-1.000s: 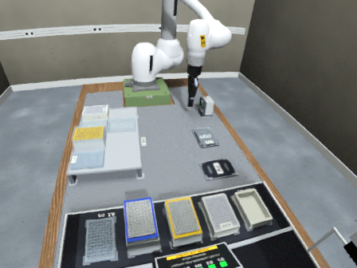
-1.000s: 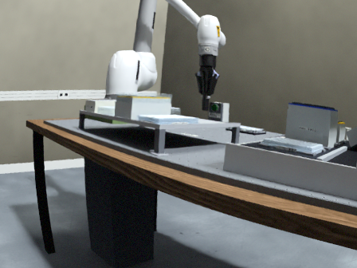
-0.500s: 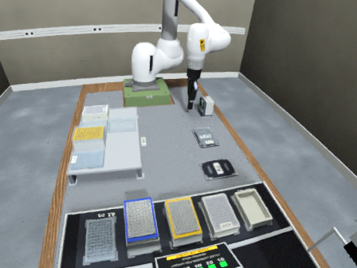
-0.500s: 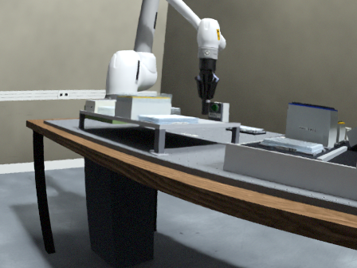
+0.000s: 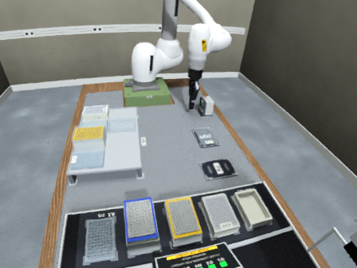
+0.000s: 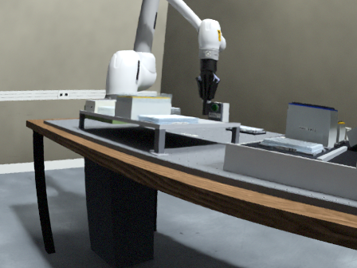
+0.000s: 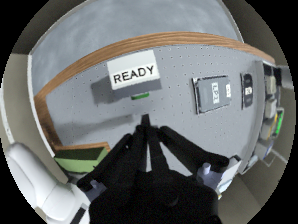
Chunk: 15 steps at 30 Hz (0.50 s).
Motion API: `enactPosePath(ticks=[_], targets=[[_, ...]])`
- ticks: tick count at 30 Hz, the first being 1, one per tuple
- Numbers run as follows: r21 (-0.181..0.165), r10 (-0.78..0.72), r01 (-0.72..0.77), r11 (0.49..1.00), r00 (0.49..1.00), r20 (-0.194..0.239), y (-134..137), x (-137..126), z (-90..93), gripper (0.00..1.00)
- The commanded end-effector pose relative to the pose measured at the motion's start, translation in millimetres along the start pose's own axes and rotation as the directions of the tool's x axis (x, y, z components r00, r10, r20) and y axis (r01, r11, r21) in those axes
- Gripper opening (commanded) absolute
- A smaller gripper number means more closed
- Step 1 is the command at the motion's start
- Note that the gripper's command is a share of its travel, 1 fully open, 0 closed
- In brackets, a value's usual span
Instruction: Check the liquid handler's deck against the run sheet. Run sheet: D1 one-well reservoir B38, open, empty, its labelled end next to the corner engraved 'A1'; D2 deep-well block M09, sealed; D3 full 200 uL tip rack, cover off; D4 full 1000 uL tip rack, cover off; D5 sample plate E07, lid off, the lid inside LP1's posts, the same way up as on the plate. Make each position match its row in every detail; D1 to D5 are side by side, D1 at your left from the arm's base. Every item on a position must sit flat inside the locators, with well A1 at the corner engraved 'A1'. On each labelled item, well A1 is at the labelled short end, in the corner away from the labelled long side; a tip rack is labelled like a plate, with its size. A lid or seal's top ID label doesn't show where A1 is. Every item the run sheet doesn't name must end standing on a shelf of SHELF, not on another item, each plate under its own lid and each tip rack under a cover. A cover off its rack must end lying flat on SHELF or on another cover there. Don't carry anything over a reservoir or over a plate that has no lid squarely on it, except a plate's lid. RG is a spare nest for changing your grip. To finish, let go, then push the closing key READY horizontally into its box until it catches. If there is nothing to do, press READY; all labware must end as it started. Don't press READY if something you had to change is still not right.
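Note:
My gripper [image 5: 191,105] [image 6: 208,96] [image 7: 146,120] is shut and empty. It hangs just above the table beside the READY box [image 5: 206,105] [image 6: 217,110] [image 7: 133,76], on the side of its green key [image 7: 140,96]. On the deck, from right to left in the top view, stand the open reservoir [image 5: 253,207], the deep-well block [image 5: 220,214], the yellow-rimmed tip rack [image 5: 182,218], the blue-rimmed tip rack [image 5: 139,219] and the clear sample plate [image 5: 100,238]. A lid [image 5: 205,136] [image 7: 212,94] lies in LP1.
The spare nest RG [image 5: 217,167] [image 7: 244,91] is between LP1 and the deck. SHELF [image 5: 123,155] [image 6: 159,124] at the left holds a white rack [image 5: 95,112], a yellow-topped rack [image 5: 88,135] and flat clear covers [image 5: 122,121] [image 5: 88,159]. The arm's green base [image 5: 147,95] is at the back.

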State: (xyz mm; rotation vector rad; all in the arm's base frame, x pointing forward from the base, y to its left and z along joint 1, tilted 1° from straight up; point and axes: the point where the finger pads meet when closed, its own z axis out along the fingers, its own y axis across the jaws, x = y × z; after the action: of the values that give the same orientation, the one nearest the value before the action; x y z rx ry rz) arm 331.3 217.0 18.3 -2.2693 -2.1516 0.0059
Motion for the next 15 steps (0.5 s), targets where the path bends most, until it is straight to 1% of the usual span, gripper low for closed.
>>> enactPosePath(ticks=[1,15], targets=[[-0.008,0.003,-0.003,1.0,1.0,-0.008,4.5,11.8,-1.2,0.1],[-0.006,0.003,-0.003,1.0,1.0,-0.007,3.5,31.4,-1.3,0.1]])
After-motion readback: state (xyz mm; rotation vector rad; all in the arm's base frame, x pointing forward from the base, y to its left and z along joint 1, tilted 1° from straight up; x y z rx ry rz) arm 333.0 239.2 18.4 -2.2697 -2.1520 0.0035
